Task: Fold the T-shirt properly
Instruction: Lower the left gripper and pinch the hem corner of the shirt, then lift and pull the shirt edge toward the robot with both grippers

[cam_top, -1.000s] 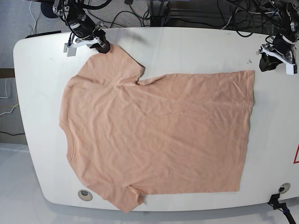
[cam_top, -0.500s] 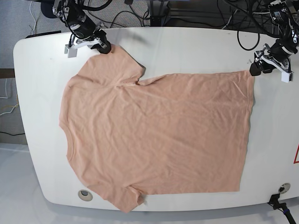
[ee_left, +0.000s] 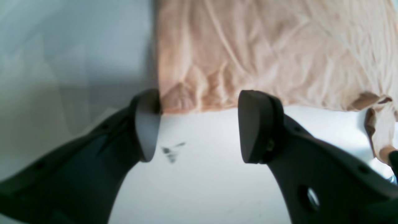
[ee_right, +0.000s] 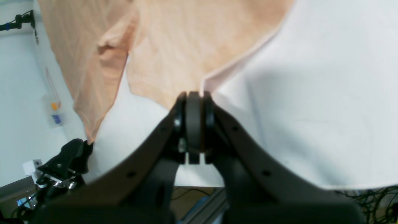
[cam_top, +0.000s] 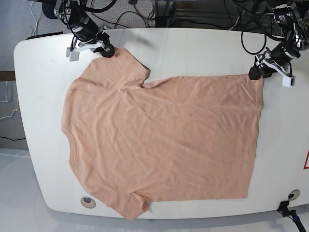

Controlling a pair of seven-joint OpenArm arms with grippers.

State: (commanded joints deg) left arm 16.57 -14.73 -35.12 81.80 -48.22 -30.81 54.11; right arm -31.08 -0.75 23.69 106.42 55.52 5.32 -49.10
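The peach T-shirt (cam_top: 164, 140) lies spread flat on the white table (cam_top: 193, 48), neckline to the left and hem to the right. My right gripper (cam_top: 107, 49) is at the far left and is shut on the tip of the far sleeve. In the right wrist view the jaws (ee_right: 194, 124) are pressed together at the sleeve's edge (ee_right: 186, 46). My left gripper (cam_top: 255, 73) is at the far right hem corner and is open. In the left wrist view its fingertips (ee_left: 199, 127) straddle the table just before the hem corner (ee_left: 174, 99), which touches the left finger (ee_left: 146, 124).
Cables hang behind the table's far edge (cam_top: 159, 14). Two round holes sit near the front edge, one at the left (cam_top: 87, 201) and one at the right (cam_top: 291, 195). A small dark smudge (ee_left: 171, 152) marks the table between my left fingers.
My left gripper has moved left and slightly down, from off the shirt to the far hem corner. My right gripper has stayed at the sleeve tip. The shirt has not moved.
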